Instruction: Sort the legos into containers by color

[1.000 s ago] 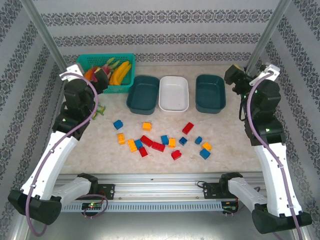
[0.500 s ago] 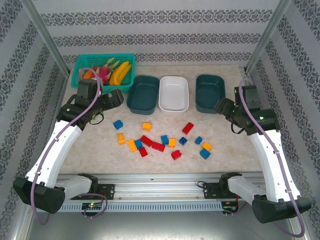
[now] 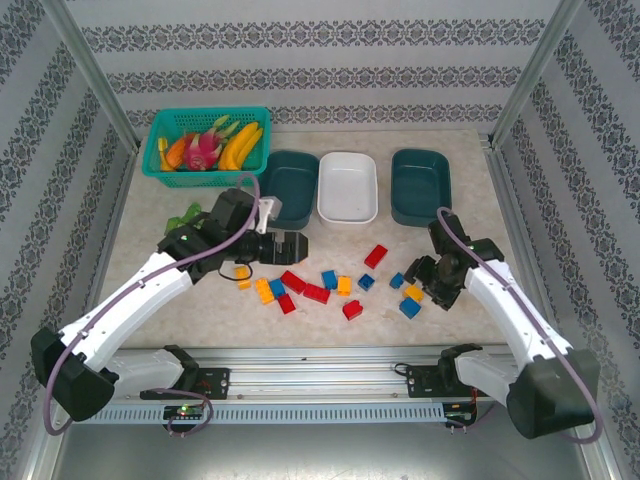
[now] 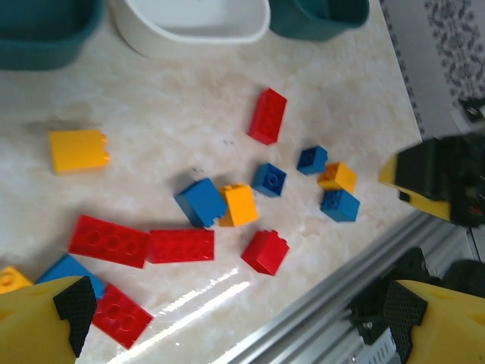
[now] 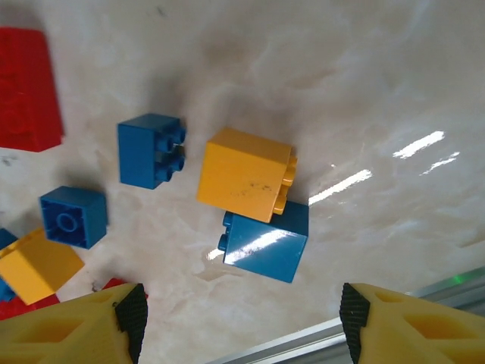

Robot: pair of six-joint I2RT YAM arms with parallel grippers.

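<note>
Ahead of the right claw [image 5: 241, 315], yellow with black pads [image 5: 132, 311], lie a yellow-orange plastic brick [image 5: 244, 174] and a glossy blue plastic brick [image 5: 265, 241] on the cream marbled bench [image 5: 364, 91]. Beyond the left claw [image 4: 239, 311] are scattered red plastic bricks [image 4: 267, 115], a white plastic tray [image 4: 189, 34] and two dark teal plastic trays [image 4: 45, 38].

No legible text, label, brand, number or sign in any view. Legos [image 5: 244, 174]: stud tops too small and blurred to show any lettering.
</note>
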